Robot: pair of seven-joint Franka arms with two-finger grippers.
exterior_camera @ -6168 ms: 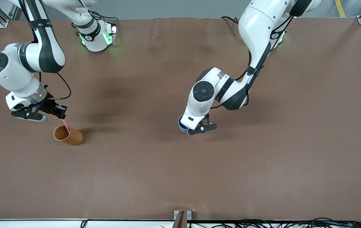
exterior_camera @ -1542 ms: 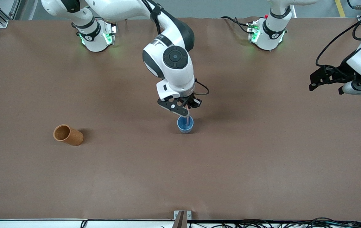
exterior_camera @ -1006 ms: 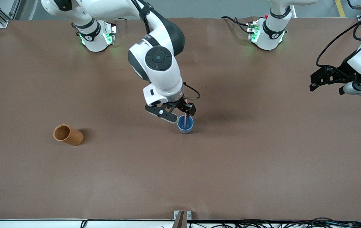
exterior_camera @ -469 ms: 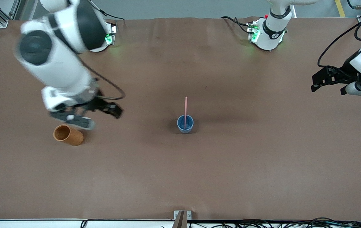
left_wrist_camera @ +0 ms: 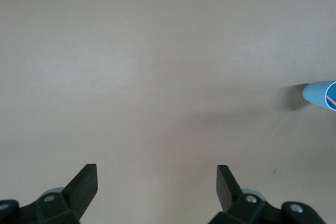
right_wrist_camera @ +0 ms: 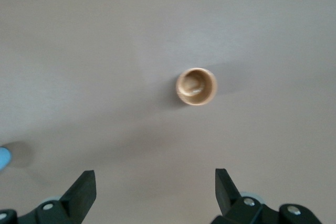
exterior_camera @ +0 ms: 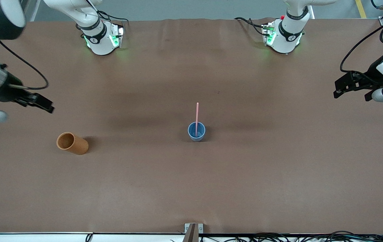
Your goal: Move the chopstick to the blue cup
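Right gripper (exterior_camera: 23, 106): we log it open, empty, above bare table, orange-brown cup (exterior_camera: 72, 143) near. Left gripper (exterior_camera: 354, 88): open, empty, waiting, well apart from blue cup (exterior_camera: 196, 131) containing upright chopstick (exterior_camera: 197, 116).

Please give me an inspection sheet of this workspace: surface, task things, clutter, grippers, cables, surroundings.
Surface: brown table cover, bare apart from two cups.
Job's things: chopstick stands in the blue cup, mid-table.
Clutter: orange-brown cup, toward the right arm's end, empty.
Grippers: left gripper open, holding nothing, over the left arm's end; right gripper open, holding nothing, over the right arm's end.
Cables: black cables along the table's near edge.
Surroundings: grey floor with a yellow stripe and metal frame parts beyond the table's far edge.
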